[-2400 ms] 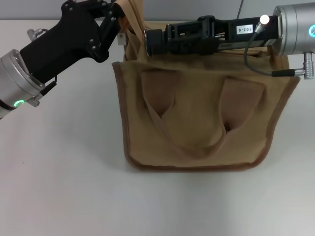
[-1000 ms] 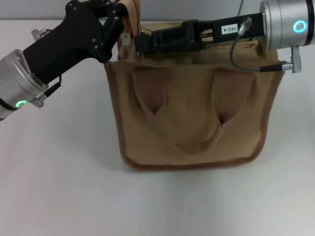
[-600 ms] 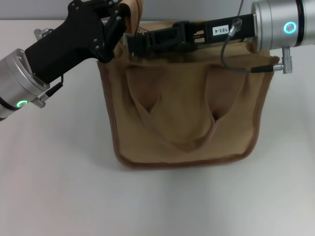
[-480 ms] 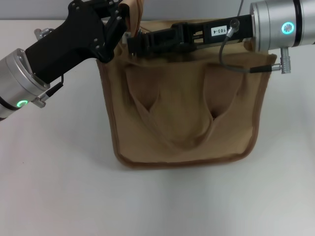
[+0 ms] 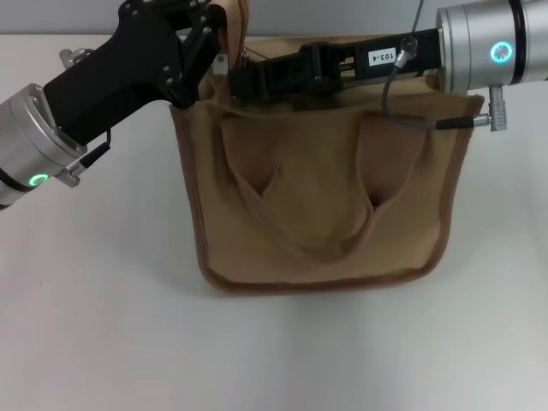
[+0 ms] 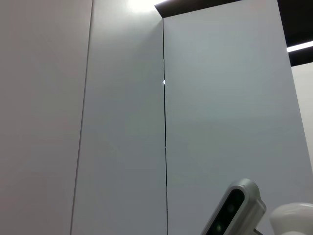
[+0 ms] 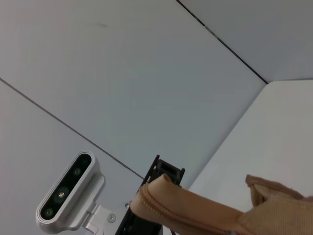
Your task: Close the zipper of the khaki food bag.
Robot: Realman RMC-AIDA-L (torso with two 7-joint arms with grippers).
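Bag (image 5: 321, 205), khaki, upright on white tabletop (image 5: 103, 325); left pincer (image 5: 208, 44) at its top left corner clenching a strap, right pincer (image 5: 240, 79) lying along the top edge, grip state indiscernible; zipper partly visible.

Bright, even light; edges perhaps slightly soft.

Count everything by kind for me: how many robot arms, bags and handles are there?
Robot arms: 2, the left gripper and the right gripper, both at the bag's top edge
Khaki food bag: 1
Fabric handles: 2 (second at the left gripper)
Total: 5
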